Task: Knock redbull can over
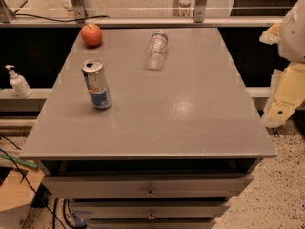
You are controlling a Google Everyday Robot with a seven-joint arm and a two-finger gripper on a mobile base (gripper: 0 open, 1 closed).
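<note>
The redbull can (96, 85) stands upright on the left part of the grey table top (190, 109). It is slim, silver and blue with a red marking, and its silver top with the pull tab shows. My gripper (284, 99) hangs with the cream-coloured arm at the right edge of the view, beyond the table's right side and far from the can. Nothing touches the can.
A red apple (91, 34) sits at the table's back left corner. A clear plastic bottle (156, 49) lies on its side at the back middle. Drawers (150, 190) are under the top. A white pump bottle (18, 81) stands on a ledge to the left.
</note>
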